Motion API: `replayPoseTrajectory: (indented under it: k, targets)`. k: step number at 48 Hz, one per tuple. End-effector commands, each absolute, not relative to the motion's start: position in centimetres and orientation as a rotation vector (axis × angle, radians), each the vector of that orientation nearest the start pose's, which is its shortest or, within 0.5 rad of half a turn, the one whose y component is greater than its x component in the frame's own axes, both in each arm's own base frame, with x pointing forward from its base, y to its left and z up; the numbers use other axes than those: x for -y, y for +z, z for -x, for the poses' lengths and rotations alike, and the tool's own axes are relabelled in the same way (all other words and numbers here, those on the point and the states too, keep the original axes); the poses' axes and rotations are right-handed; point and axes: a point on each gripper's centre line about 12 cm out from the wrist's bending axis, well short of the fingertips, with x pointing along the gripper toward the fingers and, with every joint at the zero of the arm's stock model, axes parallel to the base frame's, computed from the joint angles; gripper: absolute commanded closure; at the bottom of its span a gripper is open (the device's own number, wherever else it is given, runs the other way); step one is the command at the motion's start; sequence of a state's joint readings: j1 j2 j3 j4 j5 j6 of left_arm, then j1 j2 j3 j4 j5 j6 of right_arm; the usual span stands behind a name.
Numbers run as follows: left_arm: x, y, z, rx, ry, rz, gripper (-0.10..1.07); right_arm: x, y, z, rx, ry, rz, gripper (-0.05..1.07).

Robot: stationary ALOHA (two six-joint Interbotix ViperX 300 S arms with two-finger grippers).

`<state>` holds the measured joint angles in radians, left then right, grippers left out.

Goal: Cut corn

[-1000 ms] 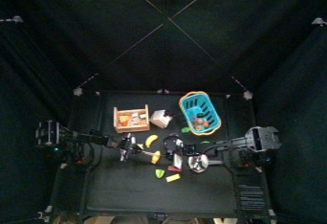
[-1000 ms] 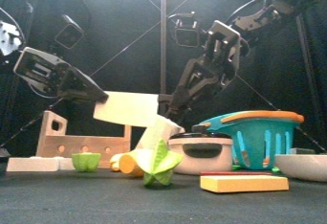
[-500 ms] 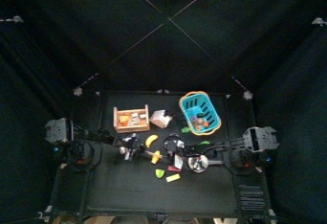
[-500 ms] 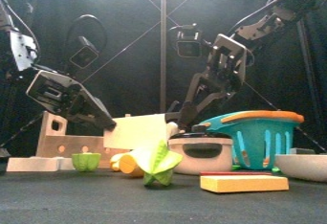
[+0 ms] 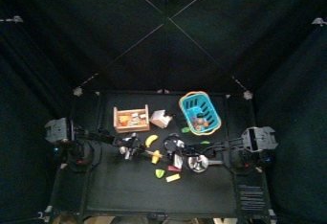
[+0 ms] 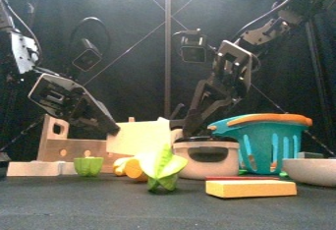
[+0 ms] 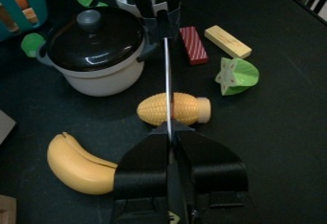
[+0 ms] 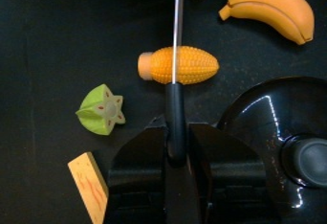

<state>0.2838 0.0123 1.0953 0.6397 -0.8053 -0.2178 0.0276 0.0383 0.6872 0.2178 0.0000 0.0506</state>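
Dropping: corn (image 7: pixel 173 108) lies whole on surface mid-near, between banana (image 7: pixel 79 163) and pot (image 7: pixel 92 51). Right claw (image 7: pixel 173 156), clamped on knife (image 7: pixel 167 75), has lowered blade over it. Left claw (image 8: pixel 173 123) at blade's tip, beside corn. Cut imminent.

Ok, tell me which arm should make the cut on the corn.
Right. The right gripper grips the knife, whose blade lies edge-on straight across the corn. The left arm is at the blade's tip.
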Motion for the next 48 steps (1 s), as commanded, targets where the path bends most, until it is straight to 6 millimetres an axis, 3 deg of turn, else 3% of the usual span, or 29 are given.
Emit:
replayPoseTrajectory:
  k: [1,21,48]
  targets:
    - [-3.8,12.5,-30.7,-0.316,-0.197,-0.113,0.59,-1.2,16.1,-39.2,-0.670,-0.064,-0.244,0.59]
    - [-3.5,11.0,-30.4,-0.366,-0.209,-0.098,0.59,-1.2,14.9,-39.2,-0.700,-0.068,-0.242,0.58]
    - [-2.1,10.6,-30.4,-0.399,-0.247,-0.111,0.59,-1.2,14.2,-39.4,-0.716,-0.070,-0.241,0.59]
